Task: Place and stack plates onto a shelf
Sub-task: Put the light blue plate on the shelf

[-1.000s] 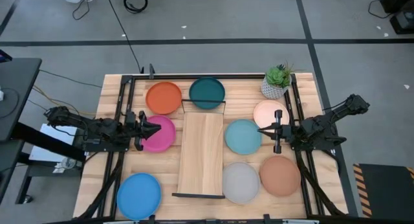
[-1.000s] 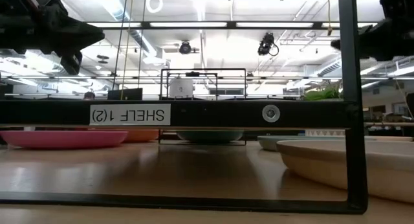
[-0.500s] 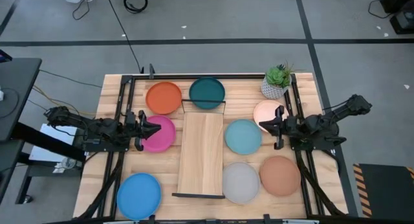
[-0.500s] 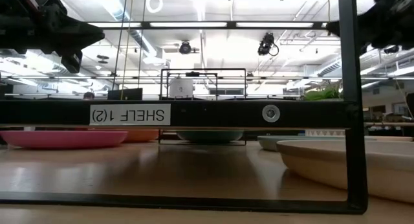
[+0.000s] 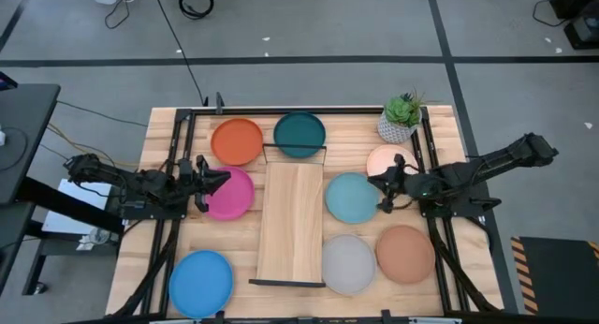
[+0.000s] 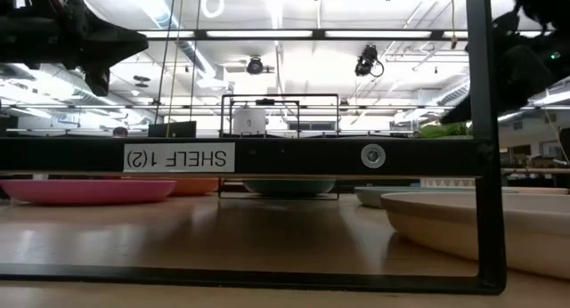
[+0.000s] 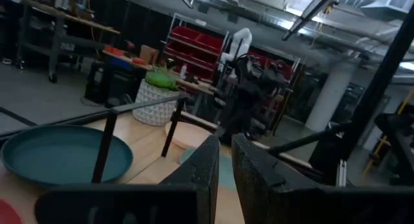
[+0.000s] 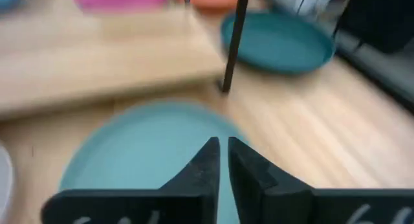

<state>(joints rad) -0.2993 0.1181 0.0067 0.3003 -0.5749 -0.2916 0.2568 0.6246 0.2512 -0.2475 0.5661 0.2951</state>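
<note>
Wooden tabletop (image 5: 159, 141) holds an empty shelf (image 5: 291, 221) ringed by plates; the right gripper (image 5: 386, 190), jaws nearly closed and empty, hovers at the aqua plate (image 5: 350, 198) right of the shelf and might skid off its rim unless opened.

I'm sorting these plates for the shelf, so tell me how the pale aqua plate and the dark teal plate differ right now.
Colour: the pale aqua plate is light, the dark teal plate deep and dark.
Place: the pale aqua plate lies right of the shelf, beside its long side; the dark teal plate lies at the shelf's far end.
Attention: the right end effector hovers at the pale aqua plate's edge; nothing is near the dark teal plate.
Both are round, same-sized, flat on the table.
</note>
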